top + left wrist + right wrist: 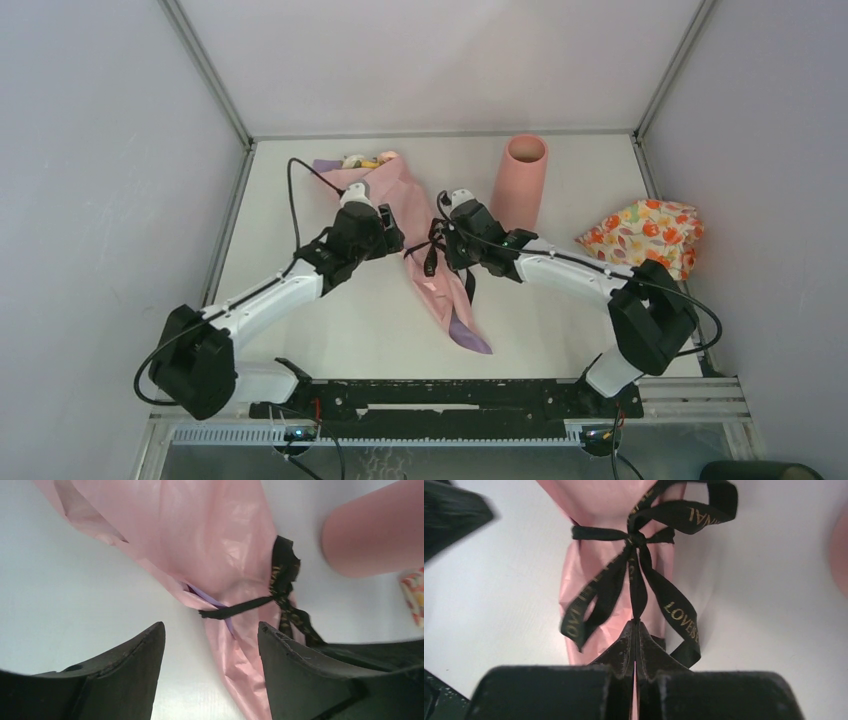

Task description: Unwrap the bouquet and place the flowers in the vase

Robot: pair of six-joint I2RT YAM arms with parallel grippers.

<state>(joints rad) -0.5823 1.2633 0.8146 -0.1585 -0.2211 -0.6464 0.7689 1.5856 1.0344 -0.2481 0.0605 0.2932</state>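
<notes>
White tabletop (330,330); bouquet (405,200) lies mid-table, left of the vase (521,180), wide end far, tip near. Crinkled pink paper over purple, black ribbon (638,539) bowed at the waist; flower heads (362,160) probably at the far end, too small to be sure. Likely light, soft, easily torn; ribbon slick, so take a loose tail. Here the right gripper (635,627) is clamped on one tail; left gripper (211,630) is spread wide, holding nothing.
</notes>
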